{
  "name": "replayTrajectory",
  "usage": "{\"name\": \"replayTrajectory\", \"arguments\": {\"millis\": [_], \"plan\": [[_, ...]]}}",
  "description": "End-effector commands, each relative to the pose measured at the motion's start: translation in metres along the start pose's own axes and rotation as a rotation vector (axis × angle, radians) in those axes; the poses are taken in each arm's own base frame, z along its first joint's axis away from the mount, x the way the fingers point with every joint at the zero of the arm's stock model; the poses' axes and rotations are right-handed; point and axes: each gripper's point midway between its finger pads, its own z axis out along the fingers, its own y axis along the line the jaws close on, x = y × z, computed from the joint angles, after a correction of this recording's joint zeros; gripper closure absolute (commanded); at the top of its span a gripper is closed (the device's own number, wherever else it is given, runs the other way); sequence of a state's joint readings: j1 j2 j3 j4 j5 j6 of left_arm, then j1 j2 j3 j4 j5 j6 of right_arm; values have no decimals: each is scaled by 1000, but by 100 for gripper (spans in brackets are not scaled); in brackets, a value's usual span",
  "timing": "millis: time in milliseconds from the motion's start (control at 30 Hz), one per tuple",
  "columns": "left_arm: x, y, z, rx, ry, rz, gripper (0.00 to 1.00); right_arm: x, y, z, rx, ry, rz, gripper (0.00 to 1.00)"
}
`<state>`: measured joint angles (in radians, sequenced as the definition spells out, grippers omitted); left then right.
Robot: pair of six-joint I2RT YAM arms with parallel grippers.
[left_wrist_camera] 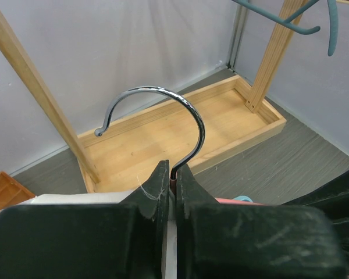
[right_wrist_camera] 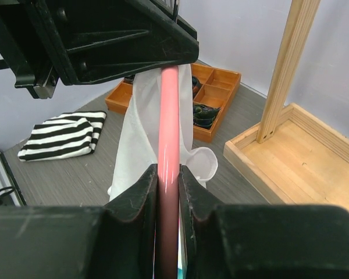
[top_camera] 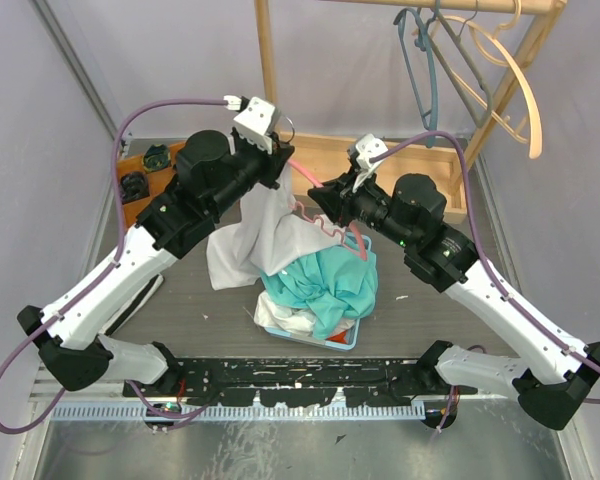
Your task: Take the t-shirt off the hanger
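Pink plastic sits between the right jaws: in the right wrist view they flank one arm of the pink hanger [right_wrist_camera: 168, 116] with no gap showing on either side, so they look clamped on it. The left jaws are fully closed on the neck of the hanger's chrome hook [left_wrist_camera: 163, 102], which curls up free above them, caught on no rail. The white t-shirt [top_camera: 265, 225] is still on the hanger. It hangs in a loose bunch below the left jaws, above the bench [top_camera: 210, 320] and just beside the blue basket [top_camera: 345, 343] of teal clothes [top_camera: 330, 280].

The step in hand appears to be the hold itself: both arms have the hanger, and the shirt has not been worked off yet. With both jaws on the hanger, nothing grips the cloth, so the next move is probably for the left jaws to let go of the hook and take hold of the shirt while the right jaws keep the hanger. The left jaws could then pull the fabric down and away. The right hold on the hanger's arm could twist if the pull comes sideways.
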<state>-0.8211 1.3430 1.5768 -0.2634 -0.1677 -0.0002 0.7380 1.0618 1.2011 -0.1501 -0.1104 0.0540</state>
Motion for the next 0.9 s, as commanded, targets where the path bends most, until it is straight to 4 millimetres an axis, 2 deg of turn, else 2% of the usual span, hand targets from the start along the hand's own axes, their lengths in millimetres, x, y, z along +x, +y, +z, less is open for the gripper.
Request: {"name": "replayTrajectory", "arguments": {"millis": [0, 33, 67, 167, 200, 267, 400, 533, 700, 867], "plan": [[-30, 2, -15, -3, -91, -10, 74, -48, 4, -10, 6, -152, -14, 99], [-27, 4, -15, -17, -84, -10, 55, -49, 3, -11, 12, -159, -13, 99], [-26, 6, -16, -29, -82, -11, 46, -51, 2, -11, 15, -166, -13, 99], [-27, 12, -19, -56, -89, -12, 31, -55, 2, -12, 19, -177, -14, 99], [-35, 14, -28, -58, -116, -17, 29, -56, 2, -13, 18, -178, -15, 99], [-44, 17, -38, -64, -153, -26, 26, -57, 1, -13, 21, -178, -15, 99], [-51, 19, -56, -62, -192, -41, 25, -57, -2, -16, 41, -186, -14, 99], [-27, 12, -64, -19, -144, -51, 25, -65, -2, -21, 45, -208, -18, 99], [16, 5, -55, 11, -65, -46, 24, -70, 2, -24, 27, -216, -14, 99], [32, 5, -42, -3, -42, -45, 24, -70, 5, -29, 15, -221, -8, 99]]}}
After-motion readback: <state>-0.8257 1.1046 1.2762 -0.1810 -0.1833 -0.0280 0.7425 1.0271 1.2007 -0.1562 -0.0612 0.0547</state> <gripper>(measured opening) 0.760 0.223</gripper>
